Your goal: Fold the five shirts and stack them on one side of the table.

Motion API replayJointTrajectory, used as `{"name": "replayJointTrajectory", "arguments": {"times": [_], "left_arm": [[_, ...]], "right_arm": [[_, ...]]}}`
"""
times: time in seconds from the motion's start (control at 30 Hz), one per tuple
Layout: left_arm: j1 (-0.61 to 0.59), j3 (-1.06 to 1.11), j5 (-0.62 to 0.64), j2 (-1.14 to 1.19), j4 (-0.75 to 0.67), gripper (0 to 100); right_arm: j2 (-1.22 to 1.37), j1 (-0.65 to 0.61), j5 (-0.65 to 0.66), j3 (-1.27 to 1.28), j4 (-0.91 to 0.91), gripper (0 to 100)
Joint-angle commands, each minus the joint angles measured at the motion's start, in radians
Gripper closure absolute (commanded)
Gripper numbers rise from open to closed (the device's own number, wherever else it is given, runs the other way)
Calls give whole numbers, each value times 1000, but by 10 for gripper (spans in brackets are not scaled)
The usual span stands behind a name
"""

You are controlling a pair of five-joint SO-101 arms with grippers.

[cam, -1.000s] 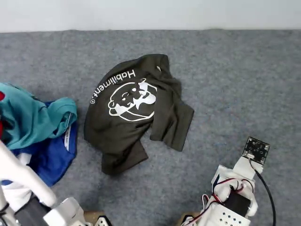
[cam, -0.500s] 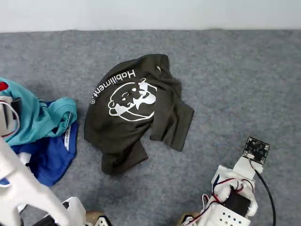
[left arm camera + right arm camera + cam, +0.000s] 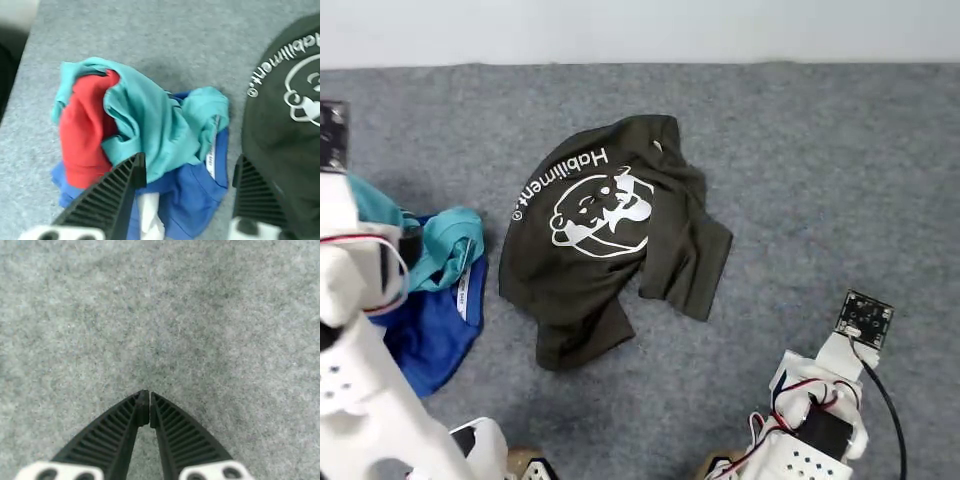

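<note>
Left fingers (image 3: pixel 117 192): wide apart, holding nothing, hanging over the crumpled heap at the left edge of the grey felt-covered bench (image 3: pixel 820 150).

Right fingers (image 3: pixel 130 435): closed tip to tip, empty, over bare felt at the near right.

Heap, top to bottom as far as I can tell: teal cotton shirt (image 3: pixel 150 120) on top with a red shirt (image 3: pixel 85 135) bunched into its left fold, a blue shirt (image 3: pixel 190 195) under both, and a scrap of white fabric (image 3: pixel 149 215) poking out on the near side. The dark olive T-shirt with a white round bear print (image 3: pixel 610 240) lies alone mid-bench, rumpled, one sleeve flopped to the right, just beside the heap but apart from it.

Nothing is folded yet, so the task looks to be at its start.

My read: the left arm is set up to pull teal.
- Pinch one layer at a free teal edge, on the right lobe by the label and away from red.
- Close on teal only. Red is nested in it and likely tags along.
- Lift high enough to shed the others, then lay it on open felt.
- The right arm could pin the heap.
</note>
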Motion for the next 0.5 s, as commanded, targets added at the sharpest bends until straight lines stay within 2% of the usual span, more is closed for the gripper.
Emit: {"name": "replayJointTrajectory", "arguments": {"times": [0.0, 0.23, 0.47], "left_arm": [[57, 65, 8, -103, 18, 721], [141, 217, 29, -247, 18, 721], [272, 297, 94, -262, 18, 721]], "right_arm": [[-2, 12, 9, 15, 2, 989], [-2, 12, 9, 15, 2, 989], [-2, 12, 9, 15, 2, 989]]}}
